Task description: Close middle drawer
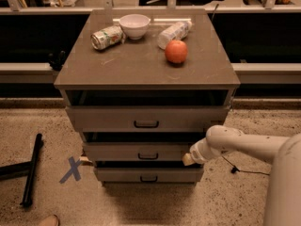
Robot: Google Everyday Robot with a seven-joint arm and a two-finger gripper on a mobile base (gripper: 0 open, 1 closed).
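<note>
The middle drawer (141,151) is a grey-brown front with a small dark pull handle (148,156). It stands out a little from the cabinet, with a dark gap above it. My gripper (189,159) is at the end of the white arm (235,145) that comes in from the right. It is moving free in front of the right end of the middle drawer's front panel. Its tip is not touching the panel.
The top drawer (146,119) and bottom drawer (148,174) also stand out a little. On the tabletop (117,65) are a can (106,36), a white bowl (134,25), a bottle on its side (173,33) and a red apple (176,51). A black bar (30,175) and blue X tape (71,169) lie on the floor at left.
</note>
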